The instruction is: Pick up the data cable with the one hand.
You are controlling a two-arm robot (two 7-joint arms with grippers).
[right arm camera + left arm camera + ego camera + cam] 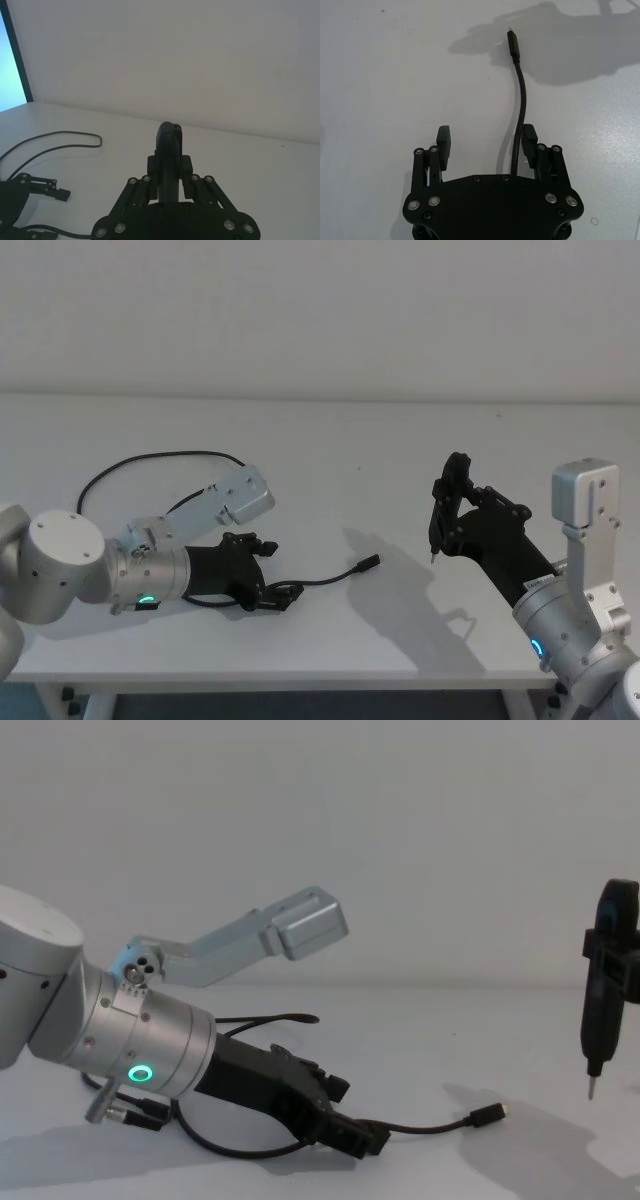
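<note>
Left pincer (pixel 486 140) low over bench (pixel 400 440), near front edge. Released: fingers spread, straddling data cable (pixel 521 95).
Cable runs between fingers, close beside one, well off other. Off-centre, so closing likely nudges cord sideways before pinch.
Nothing grasped yet. Cable on bench.
Plug (pixel 513 42) just beyond fingertips, so grip would land near cord's end.
Right pincer (pixel 170 167) farther out, raised, clenched on pin-tipped tool (pixel 598 1010). Parked, apart from cable.
Farthest: cable's loop (pixel 150 455) behind left arm.
</note>
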